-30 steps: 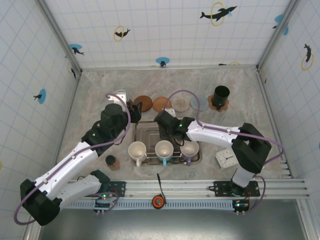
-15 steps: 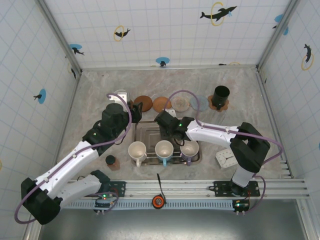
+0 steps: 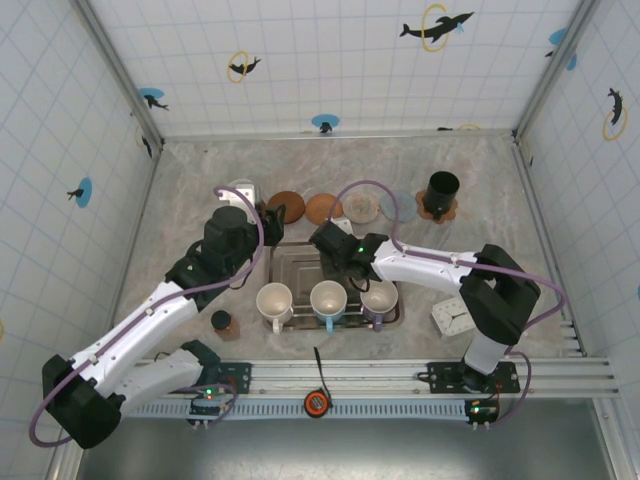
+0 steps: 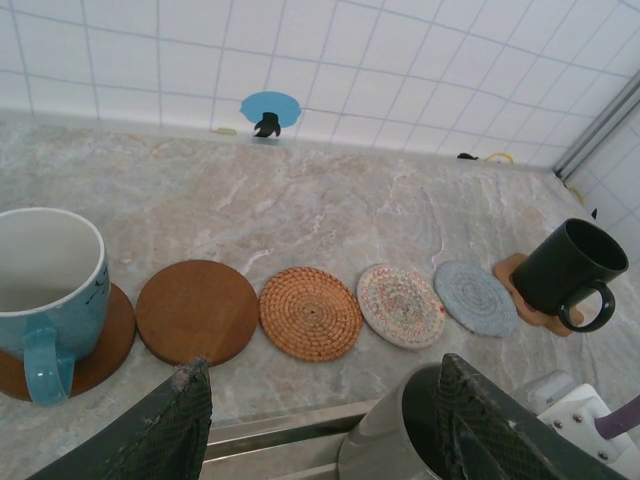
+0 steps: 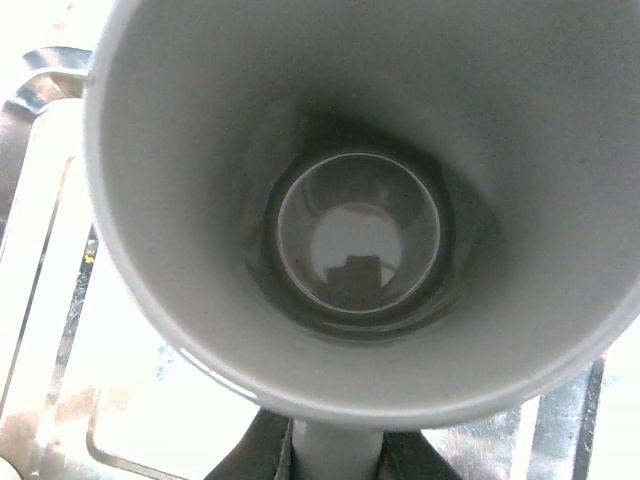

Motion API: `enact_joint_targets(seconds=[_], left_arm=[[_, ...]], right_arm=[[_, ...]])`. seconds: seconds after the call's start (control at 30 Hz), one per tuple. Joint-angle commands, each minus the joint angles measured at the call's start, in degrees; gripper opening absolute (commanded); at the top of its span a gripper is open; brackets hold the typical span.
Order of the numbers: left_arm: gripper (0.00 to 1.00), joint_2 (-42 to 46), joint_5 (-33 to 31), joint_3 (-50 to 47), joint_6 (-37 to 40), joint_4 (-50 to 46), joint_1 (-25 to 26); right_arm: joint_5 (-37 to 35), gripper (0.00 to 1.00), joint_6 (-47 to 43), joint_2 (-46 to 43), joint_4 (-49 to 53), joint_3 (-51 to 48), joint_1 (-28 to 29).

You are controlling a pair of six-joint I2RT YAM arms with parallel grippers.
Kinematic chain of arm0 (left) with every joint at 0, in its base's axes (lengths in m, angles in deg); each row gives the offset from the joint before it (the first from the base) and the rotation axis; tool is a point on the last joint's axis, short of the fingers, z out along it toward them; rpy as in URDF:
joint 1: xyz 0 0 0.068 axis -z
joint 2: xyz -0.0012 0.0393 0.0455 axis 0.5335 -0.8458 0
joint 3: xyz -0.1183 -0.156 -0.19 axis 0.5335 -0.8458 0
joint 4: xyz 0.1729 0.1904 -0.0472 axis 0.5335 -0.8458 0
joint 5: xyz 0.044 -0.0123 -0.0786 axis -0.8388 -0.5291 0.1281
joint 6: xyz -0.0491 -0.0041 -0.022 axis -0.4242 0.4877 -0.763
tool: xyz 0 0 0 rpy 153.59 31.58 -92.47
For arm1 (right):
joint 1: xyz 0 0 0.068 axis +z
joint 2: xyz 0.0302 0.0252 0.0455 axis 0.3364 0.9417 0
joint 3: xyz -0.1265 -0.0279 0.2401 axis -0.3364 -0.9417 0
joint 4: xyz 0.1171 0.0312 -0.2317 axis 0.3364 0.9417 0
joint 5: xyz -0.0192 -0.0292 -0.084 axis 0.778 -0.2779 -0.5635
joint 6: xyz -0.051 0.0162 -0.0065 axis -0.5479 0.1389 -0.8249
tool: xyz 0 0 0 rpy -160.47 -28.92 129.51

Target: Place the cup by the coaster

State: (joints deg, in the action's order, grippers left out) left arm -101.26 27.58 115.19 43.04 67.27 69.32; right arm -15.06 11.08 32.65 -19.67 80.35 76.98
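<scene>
Hardly shifted since a second ago: holding grey cup (image 5: 360, 130) in right gripper (image 5: 330, 450), directly below woven coaster (image 3: 323, 208) in top view, with left gripper (image 4: 325, 380) wide.

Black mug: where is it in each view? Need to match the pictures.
Top external: black mug is right of centre, toward the back wall.
Left wrist: black mug is at the right edge, with its handle toward the camera.
Shared landmark: woven coaster, which lies left of the mug in both views.
</scene>
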Motion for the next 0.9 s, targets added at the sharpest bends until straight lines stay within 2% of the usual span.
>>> enact_joint_targets(seconds=[0.0, 0.87], left_arm=[[0.60, -0.28, -0.60, 0.23, 0.62, 0.16, 0.25], [0.60, -0.91, 0.08, 0.16, 0.75, 0.97, 0.19]], right_arm=[[-1.91, 0.01, -0.06, 0.54, -0.08, 2.20, -0.45], [-4.38, 0.00, -2.01, -2.76, -2.11, 1.22, -0.21]])
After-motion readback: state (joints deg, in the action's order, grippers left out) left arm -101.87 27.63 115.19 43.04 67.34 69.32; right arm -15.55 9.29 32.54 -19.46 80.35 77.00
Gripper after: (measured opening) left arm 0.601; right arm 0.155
